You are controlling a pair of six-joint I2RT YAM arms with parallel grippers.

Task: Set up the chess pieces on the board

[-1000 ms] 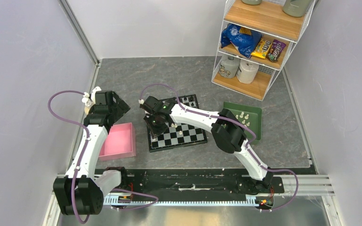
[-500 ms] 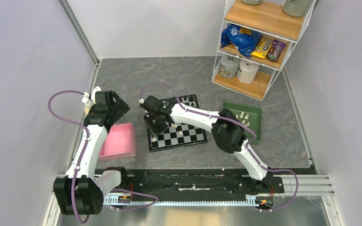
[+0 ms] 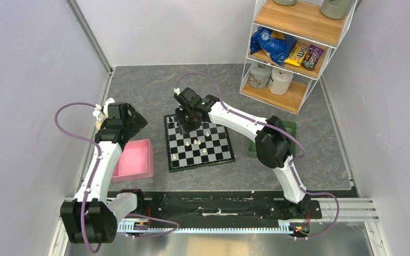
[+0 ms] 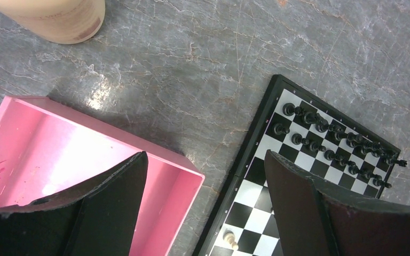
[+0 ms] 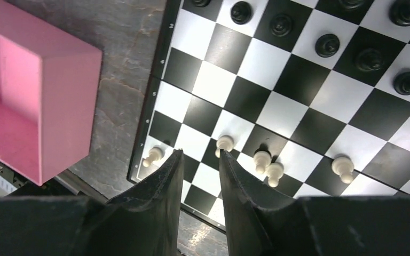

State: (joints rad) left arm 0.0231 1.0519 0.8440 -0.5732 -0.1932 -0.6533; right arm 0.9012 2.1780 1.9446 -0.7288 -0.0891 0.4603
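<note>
The board [image 3: 168, 149] lies in the middle of the table. Black chess pieces [image 3: 177, 126] stand along its far rows, and several cream-white pawns [image 3: 196, 142] stand on its near half. My right gripper [image 3: 188, 118] hangs above the board's far part, jaws slightly apart and empty. In the right wrist view its fingertips [image 5: 200, 153] hover over the white pawns [image 5: 262, 158], with black pieces [image 5: 327, 45] beyond. My left gripper [image 3: 131, 120] is wide open and empty, left of the board. The left wrist view [image 4: 205, 154] shows the board [image 4: 299, 160] and one white pawn [image 4: 229, 238].
A pink tray [image 3: 134, 159] sits left of the board and also shows in the left wrist view [image 4: 58, 144]. A green tray [image 3: 293, 130] is partly hidden behind the right arm. A wire shelf [image 3: 293, 48] with snacks stands at the back right. A tan container [image 4: 53, 18] stands by the left gripper.
My right gripper has risen and moved from the board's near-left part to its far side, uncovering the board. The left arm has not moved.
</note>
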